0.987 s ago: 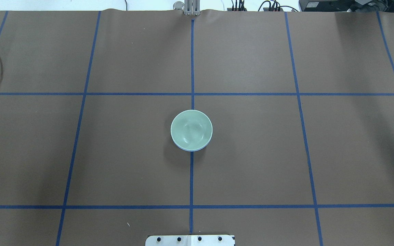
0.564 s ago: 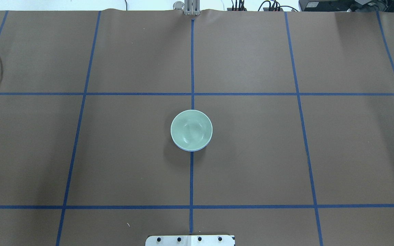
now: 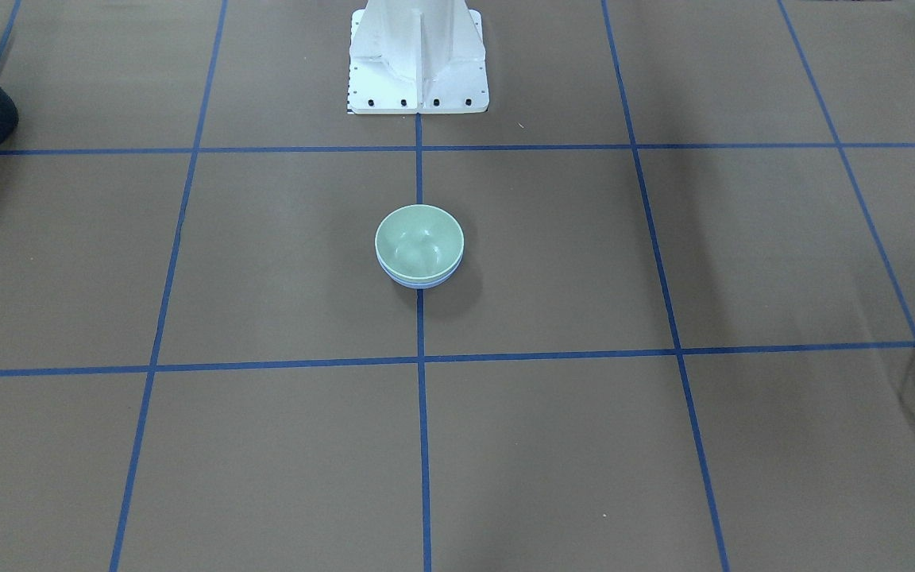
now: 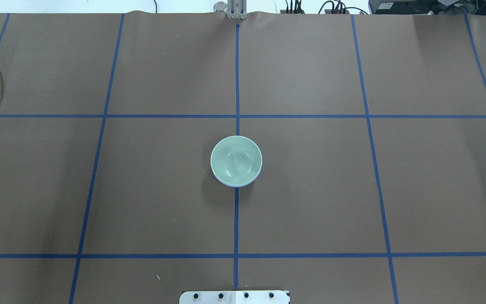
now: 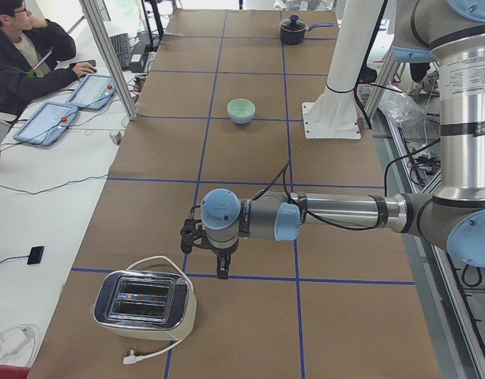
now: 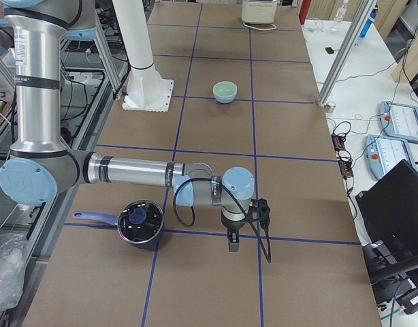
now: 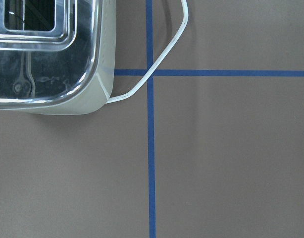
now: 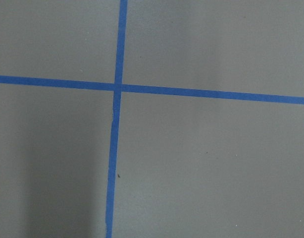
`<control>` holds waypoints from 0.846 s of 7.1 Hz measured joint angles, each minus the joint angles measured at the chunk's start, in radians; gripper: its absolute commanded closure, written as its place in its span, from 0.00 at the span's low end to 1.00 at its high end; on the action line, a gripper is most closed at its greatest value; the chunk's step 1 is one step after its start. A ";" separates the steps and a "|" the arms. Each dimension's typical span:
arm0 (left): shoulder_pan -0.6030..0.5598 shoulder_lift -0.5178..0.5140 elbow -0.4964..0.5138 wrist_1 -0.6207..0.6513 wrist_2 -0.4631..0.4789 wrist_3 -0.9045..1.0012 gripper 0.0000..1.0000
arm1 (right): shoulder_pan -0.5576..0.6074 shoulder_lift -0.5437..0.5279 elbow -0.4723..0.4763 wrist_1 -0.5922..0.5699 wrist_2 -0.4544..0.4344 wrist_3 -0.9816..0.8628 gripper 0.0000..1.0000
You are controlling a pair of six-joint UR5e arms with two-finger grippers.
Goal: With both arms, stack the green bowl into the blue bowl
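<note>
Green bowl [image 4: 236, 159] sits nested in blue bowl [image 3: 418, 280], upright, only a thin blue rim showing beneath it. The stack lies roughly midway between the two sets of jaws and well apart from both, so the stacking looks done. Left arm [image 5: 337, 212] and right arm [image 6: 134, 170] hang over opposite ends of the table [image 4: 310, 190], jaws pointing down. Both sets of jaws show only in the side views, so opening cannot be told; nothing visible in either. Risks, judged: toaster [image 5: 144, 304] is just beside the left jaws, its white cable [image 7: 162, 54] looping beside it, so a low move could snag it. Pot [image 6: 141, 221] stands near the right jaws, close under that forearm, so a sweep could knock it. White pedestal [image 3: 418, 56] stands near the bowls, not touching.
</note>
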 measured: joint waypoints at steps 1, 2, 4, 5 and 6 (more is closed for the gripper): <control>-0.004 0.002 0.000 0.000 0.022 0.000 0.01 | 0.000 0.000 0.001 0.000 0.000 0.001 0.00; -0.005 0.004 -0.001 0.000 0.034 0.000 0.01 | 0.000 0.000 0.001 0.001 0.001 0.001 0.00; -0.006 0.007 -0.001 0.000 0.040 -0.001 0.01 | 0.000 0.001 0.000 0.001 0.002 0.002 0.00; -0.006 0.007 -0.002 0.000 0.040 -0.001 0.01 | 0.000 0.001 0.000 0.001 0.002 0.002 0.00; -0.006 0.008 -0.003 0.000 0.041 -0.001 0.01 | 0.000 0.001 0.000 0.001 0.002 0.002 0.00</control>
